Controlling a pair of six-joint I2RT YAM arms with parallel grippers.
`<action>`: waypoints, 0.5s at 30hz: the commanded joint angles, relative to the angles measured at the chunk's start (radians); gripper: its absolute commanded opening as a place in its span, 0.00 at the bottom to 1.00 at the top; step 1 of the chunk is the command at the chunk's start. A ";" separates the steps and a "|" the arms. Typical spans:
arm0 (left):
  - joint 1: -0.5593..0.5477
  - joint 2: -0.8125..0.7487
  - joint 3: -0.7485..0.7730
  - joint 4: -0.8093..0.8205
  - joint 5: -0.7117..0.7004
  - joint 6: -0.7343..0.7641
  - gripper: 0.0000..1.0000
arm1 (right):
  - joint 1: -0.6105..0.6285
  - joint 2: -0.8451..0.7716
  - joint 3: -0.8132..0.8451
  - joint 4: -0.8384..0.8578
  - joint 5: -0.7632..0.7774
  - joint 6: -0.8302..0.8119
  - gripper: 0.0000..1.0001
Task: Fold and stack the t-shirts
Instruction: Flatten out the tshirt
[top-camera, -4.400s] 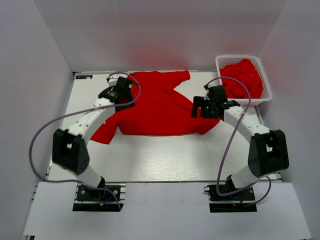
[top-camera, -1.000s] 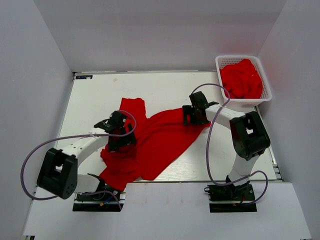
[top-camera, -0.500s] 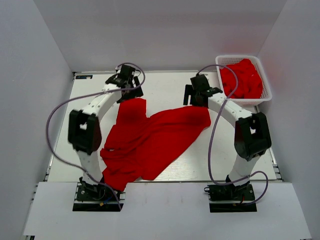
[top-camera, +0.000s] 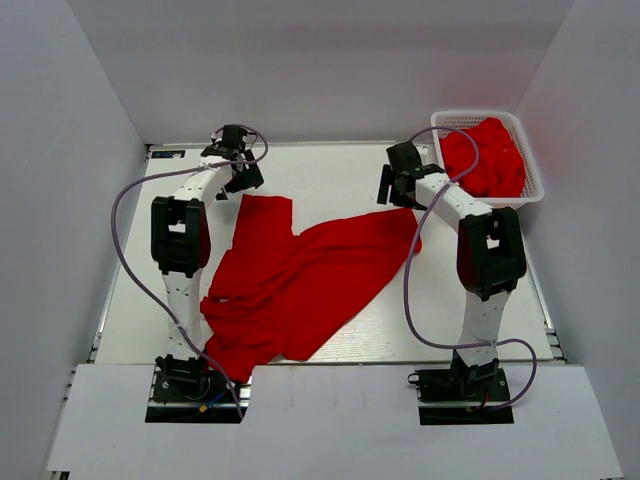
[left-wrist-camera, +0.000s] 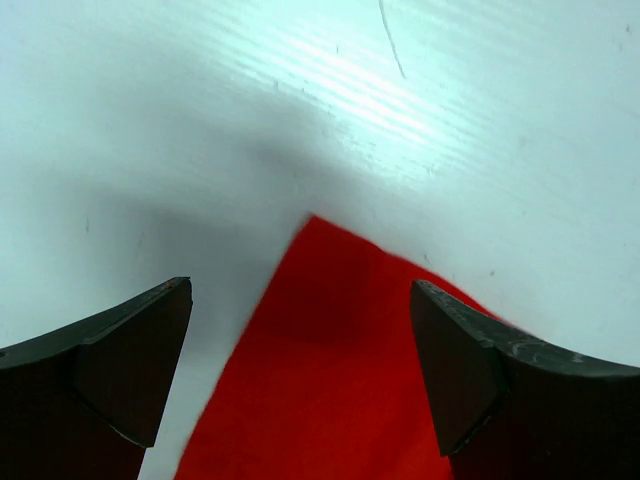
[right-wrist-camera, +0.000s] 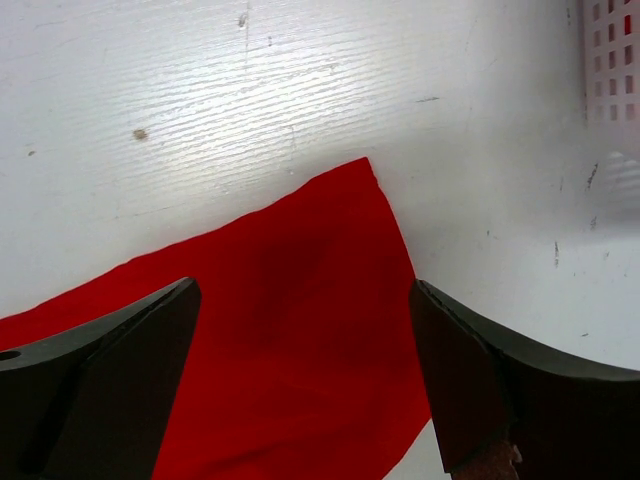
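Note:
One red t-shirt (top-camera: 310, 270) lies rumpled and slanted across the table, from its far corners down to the near left edge. My left gripper (top-camera: 240, 180) hovers open just beyond the shirt's far left corner (left-wrist-camera: 330, 380), which shows between and below its jaws (left-wrist-camera: 300, 290). My right gripper (top-camera: 392, 190) hovers open over the far right corner (right-wrist-camera: 300, 330), nothing held between its jaws (right-wrist-camera: 305, 288). More red t-shirts (top-camera: 485, 155) are heaped in the basket.
A white mesh basket (top-camera: 437, 135) stands at the far right corner of the table; its wall (right-wrist-camera: 610, 60) shows close to the right gripper. White walls enclose the table on the left, right and far sides. Both arms' cables loop above the table.
Both grippers have moved from the middle of the table toward the far edge, the left one furthest. The shirt's far left corner now lies flat; its body has moved toward the near left edge.

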 joint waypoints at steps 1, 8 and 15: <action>0.005 -0.011 -0.001 0.092 0.049 0.044 1.00 | -0.010 0.003 0.051 -0.011 0.013 -0.010 0.90; 0.005 -0.011 -0.094 0.188 0.105 0.118 0.97 | -0.024 0.015 0.047 -0.020 0.011 0.000 0.90; 0.005 0.009 -0.160 0.198 0.083 0.129 0.84 | -0.033 0.011 0.030 -0.017 0.008 0.013 0.90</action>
